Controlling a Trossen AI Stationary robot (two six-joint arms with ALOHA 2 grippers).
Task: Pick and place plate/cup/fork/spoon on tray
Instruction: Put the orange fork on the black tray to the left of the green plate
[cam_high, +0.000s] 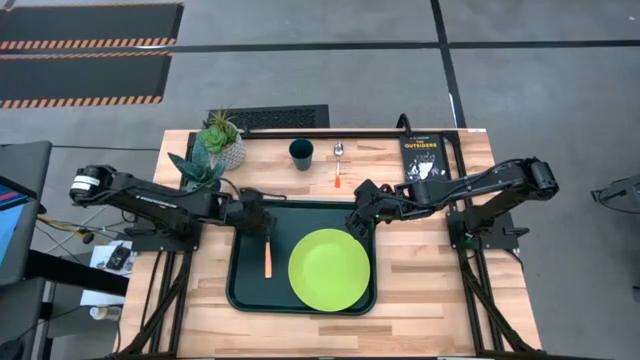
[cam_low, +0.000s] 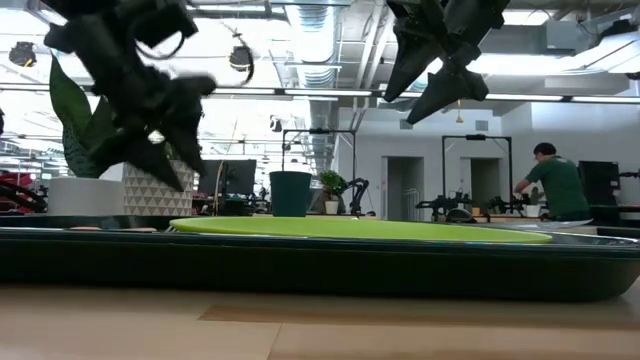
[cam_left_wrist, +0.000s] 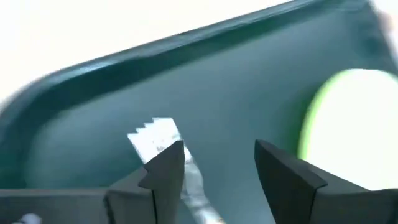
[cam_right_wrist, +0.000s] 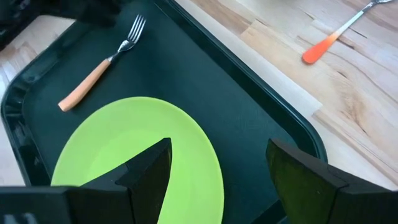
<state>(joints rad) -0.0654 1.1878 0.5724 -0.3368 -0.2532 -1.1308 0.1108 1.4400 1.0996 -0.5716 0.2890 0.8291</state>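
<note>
Fork (cam_right_wrist: 102, 64) and plate (cam_high: 329, 269) are down on the tray (cam_high: 243, 290), so you're between picks. Your left gripper (cam_left_wrist: 217, 168) hangs over the fork's tines, fingers apart, holding nothing. Your right gripper (cam_right_wrist: 217, 165) gapes wide above the plate's edge. Next you'll likely close your left gripper on the fork, with the spoon (cam_high: 339, 165) and cup (cam_high: 301, 154) both out on the table behind the tray.

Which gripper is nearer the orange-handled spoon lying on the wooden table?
Right. The right gripper hovers just below the spoon; the left gripper sits farther off, over the fork.
</note>
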